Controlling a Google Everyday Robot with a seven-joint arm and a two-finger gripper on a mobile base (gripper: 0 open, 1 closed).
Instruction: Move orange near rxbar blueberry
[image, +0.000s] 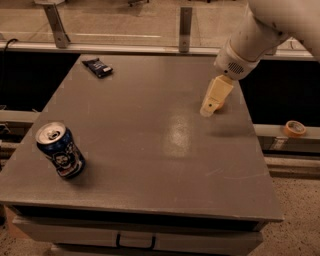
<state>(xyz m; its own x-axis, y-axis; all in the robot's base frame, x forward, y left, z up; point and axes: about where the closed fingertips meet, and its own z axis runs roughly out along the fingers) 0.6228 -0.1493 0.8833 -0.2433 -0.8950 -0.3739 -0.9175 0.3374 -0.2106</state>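
The gripper (207, 109) is seen lowered over the right side of the grey table (150, 165), toward its far edge, with its cream-coloured tip some way above the tabletop. Whether it is spread or closed cannot be told from this angle. It is carried by a white arm (250, 45) that comes in from beyond the table's far right corner.

The orange (220, 105) is largely hidden behind the gripper. Only a sliver of it is shown, resting on the table close to the right edge; whether it is touched cannot be told.

The rxbar blueberry (97, 67) is laid flat near the table's far left corner, well apart from the orange. A blue soda can (60, 150) is stood, slightly tilted, near the table's front left corner. A roll of tape (295, 128) is seen on a ledge just beyond the table's right edge.
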